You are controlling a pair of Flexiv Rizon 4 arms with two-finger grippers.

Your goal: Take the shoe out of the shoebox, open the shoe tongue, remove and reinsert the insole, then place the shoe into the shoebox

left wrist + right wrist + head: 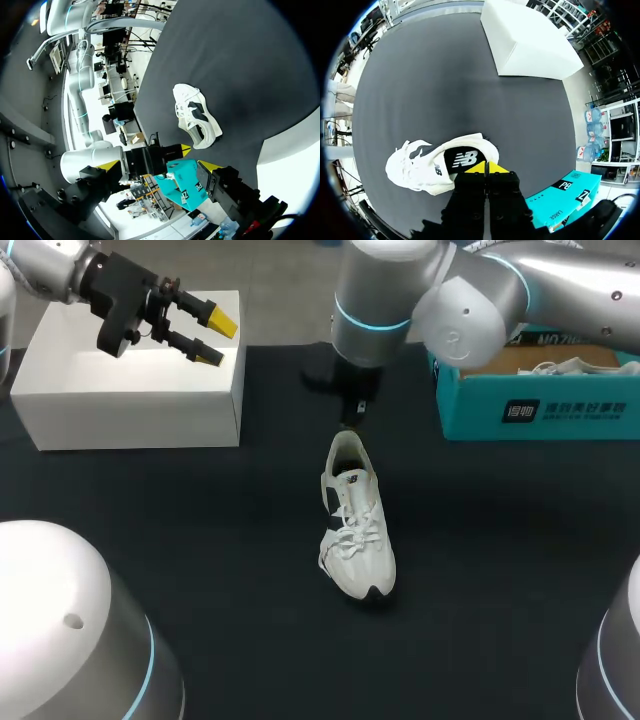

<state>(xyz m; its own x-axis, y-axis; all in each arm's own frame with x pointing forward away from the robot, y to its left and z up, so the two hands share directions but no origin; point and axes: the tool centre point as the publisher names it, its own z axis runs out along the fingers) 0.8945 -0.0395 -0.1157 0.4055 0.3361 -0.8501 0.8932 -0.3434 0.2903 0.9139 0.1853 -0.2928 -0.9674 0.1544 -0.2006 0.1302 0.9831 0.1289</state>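
Mid-table, well apart from the shoebox (pixel 540 412): a white shoe (pixel 356 525), upright on its sole, toe toward the robot, heel toward the far edge, laces (pixel 357 520) loosely crossed over the tongue.

Probably light, and easy to shove about on the dark table (pixel 500 570). Soft and yielding in the upper and tongue, stiffer at the heel cup and sole, so no harm from a firm pinch. Best taken by the heel collar for lifting, and by the tongue's free top for opening. For the dark insole (pixel 465 159), a pinch at its heel end; likely thin and floppy, apt to slip out or fold on the way back in. Worth steadying the shoe with the other arm, lest the whole thing drag along.

Right at the heel opening: the right gripper (pixel 486 168), yellow tips pressed together just over the insole's heel end. Cannot tell whether anything thin is nipped between them.

Farther off, above the white box (pixel 120 380) at the far left: the left gripper (pixel 217 340), fingers apart, holding nothing.

At the far right, the shoebox open, with something white inside.
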